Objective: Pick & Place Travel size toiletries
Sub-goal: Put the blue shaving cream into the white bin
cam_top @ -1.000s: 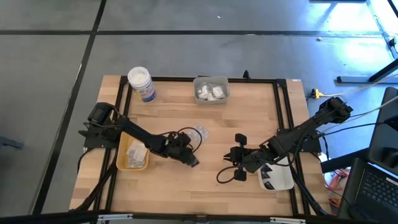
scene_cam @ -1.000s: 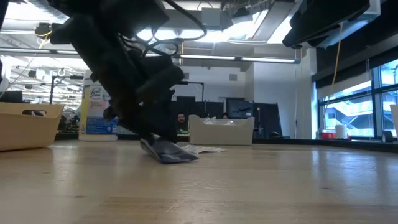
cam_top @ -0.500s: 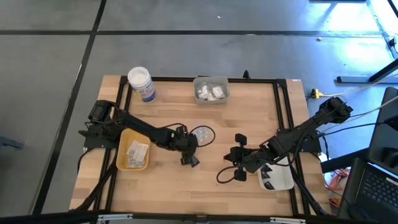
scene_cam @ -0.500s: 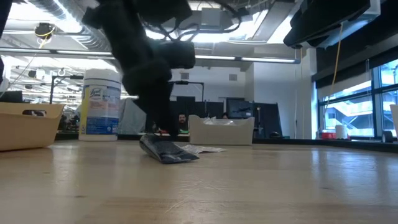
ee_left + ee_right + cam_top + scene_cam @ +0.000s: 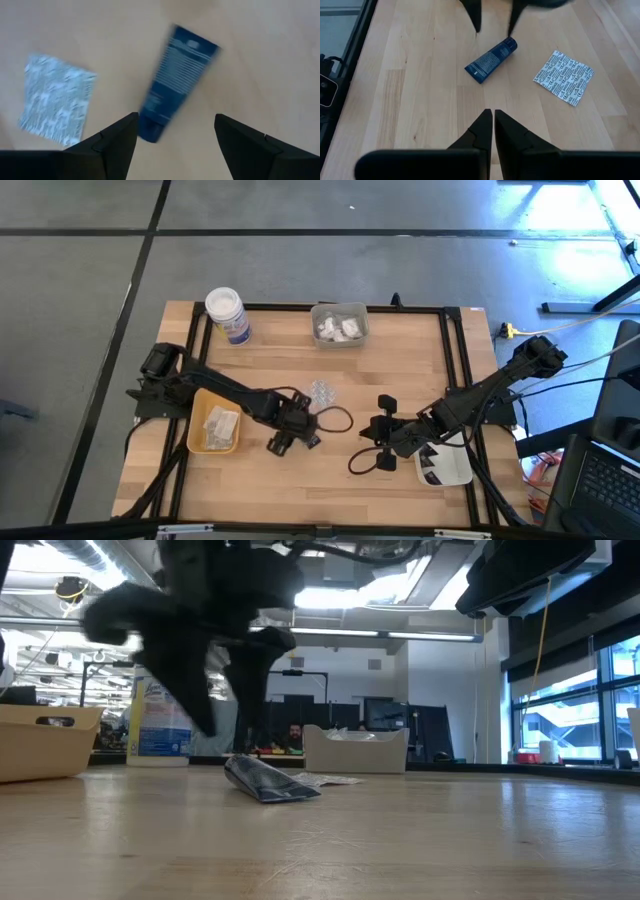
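The left claw (image 5: pixel 283 443) has swung back from beside the blister pack (image 5: pixel 320 391) and now hovers with fingers spread over the dark tube (image 5: pixel 172 70), which lies flat on the surface (image 5: pixel 400 370) just beside the pack. The right claw (image 5: pixel 493 117), pressed together, waits well apart. The tube's white print is too blurred to read.

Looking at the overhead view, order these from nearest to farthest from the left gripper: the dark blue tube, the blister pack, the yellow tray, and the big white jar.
From the left gripper, high view:
1. Dark blue tube, right beside it on the table's middle.
2. Blister pack, just beyond the tube toward the table's far edge.
3. Yellow tray, off toward the table's left edge.
4. Big white jar, at the far left corner.
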Robot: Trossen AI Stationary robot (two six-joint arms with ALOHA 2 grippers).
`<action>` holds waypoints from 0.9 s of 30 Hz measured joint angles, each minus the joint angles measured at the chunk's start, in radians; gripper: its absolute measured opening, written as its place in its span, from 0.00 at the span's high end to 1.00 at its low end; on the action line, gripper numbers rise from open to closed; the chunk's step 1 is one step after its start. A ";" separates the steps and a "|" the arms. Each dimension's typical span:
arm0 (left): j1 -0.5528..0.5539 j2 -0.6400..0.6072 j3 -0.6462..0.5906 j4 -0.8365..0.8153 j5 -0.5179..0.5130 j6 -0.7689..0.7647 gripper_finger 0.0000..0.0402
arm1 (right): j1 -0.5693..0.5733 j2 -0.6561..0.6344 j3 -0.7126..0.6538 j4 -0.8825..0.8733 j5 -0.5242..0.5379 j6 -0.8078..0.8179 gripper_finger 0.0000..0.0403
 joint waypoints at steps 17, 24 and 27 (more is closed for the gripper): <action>-0.014 0.000 -0.037 -0.033 0.009 0.388 0.35 | 0.000 0.000 0.000 0.000 0.000 -0.003 0.95; 0.016 0.000 -0.038 -0.003 -0.032 0.448 0.35 | 0.000 0.000 0.000 0.005 0.000 -0.003 0.95; 0.035 0.016 -0.038 -0.003 -0.017 0.450 0.35 | 0.000 0.000 0.000 0.007 0.000 -0.003 0.95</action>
